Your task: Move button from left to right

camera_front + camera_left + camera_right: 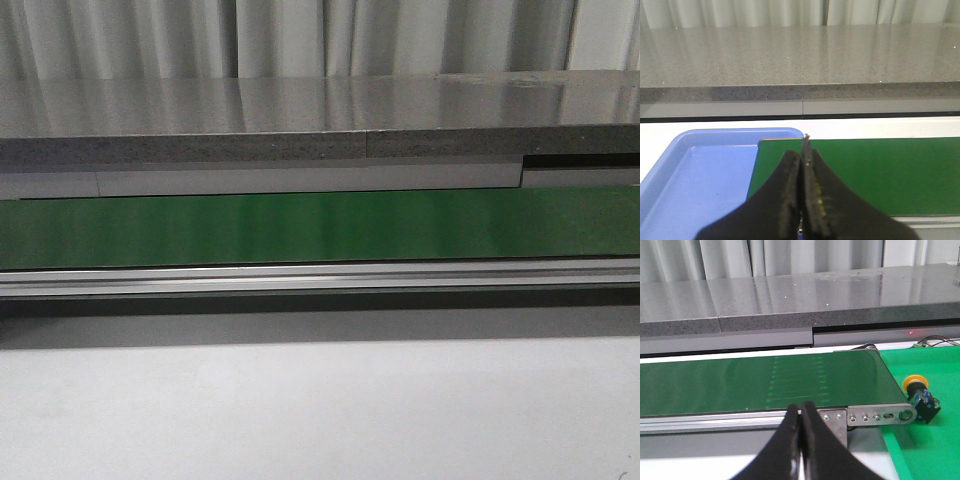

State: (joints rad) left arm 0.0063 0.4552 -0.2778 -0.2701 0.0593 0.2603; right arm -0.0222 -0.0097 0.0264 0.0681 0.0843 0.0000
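Where the front view looks over the table, no arm or gripper shows: a green belt point(320, 228) crosses mid-frame, an aluminium rail point(320, 278) runs just below it, a grey stone counter point(320, 120) lies above, and pale curtains point(280, 35) fill the top edge.

Left wrist view: the left gripper point(803, 165) rises from the bottom centre, clenched, its black fingers point(790, 195) pressed together with nothing between them. It points level toward the counter, above the spot where a blue tray point(695, 180), lower left, meets the belt's end, lower right.

Right wrist view: the right gripper point(801, 412) stands at bottom centre, likewise clenched and empty, fingers touching, aimed level across the belt's near rail. The button point(920, 396) lies at the right edge, mid-height, tipped on its side on a green mat point(930, 440) just beyond the belt's end bracket point(880, 416), yellow cap toward the belt; well apart from both grippers.
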